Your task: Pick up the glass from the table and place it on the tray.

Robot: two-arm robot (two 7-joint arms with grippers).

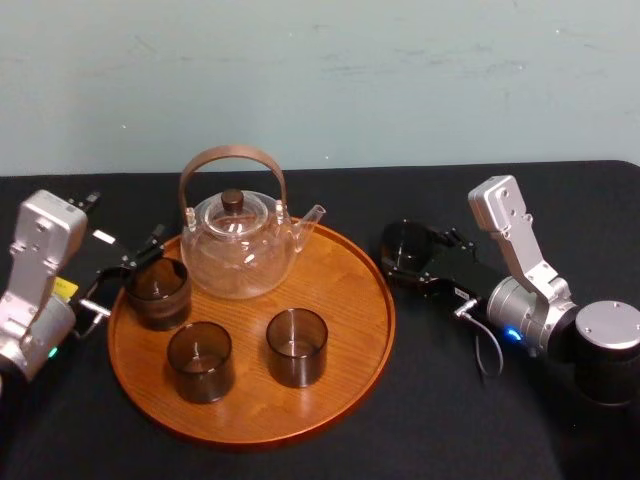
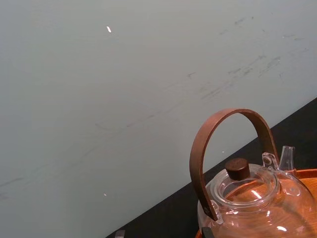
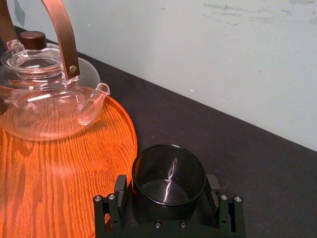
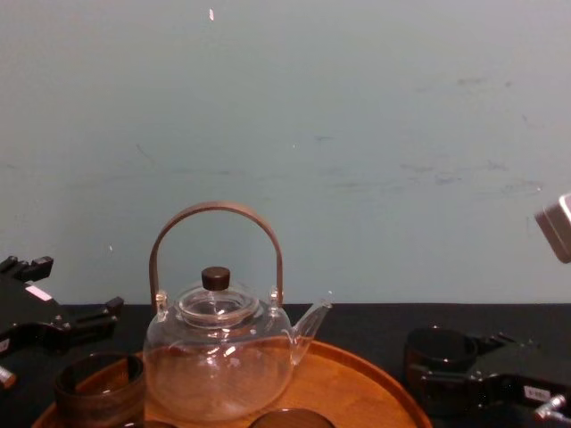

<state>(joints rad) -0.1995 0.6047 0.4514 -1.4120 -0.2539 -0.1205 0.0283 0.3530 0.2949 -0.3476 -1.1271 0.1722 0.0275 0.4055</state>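
Four glasses (three on tray)

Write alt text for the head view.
Right gripper is around a dark glass on the black table, right of a round wooden tray holding a glass teapot and three more glasses. Left gripper sits at the tray's left edge.

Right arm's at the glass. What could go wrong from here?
1. The glass, inside the right gripper, stands just off the tray rim; a low carry could catch the rim.
2. The teapot spout points that way; swinging inward might clip it.
3. The left gripper crowds the tray's left side.
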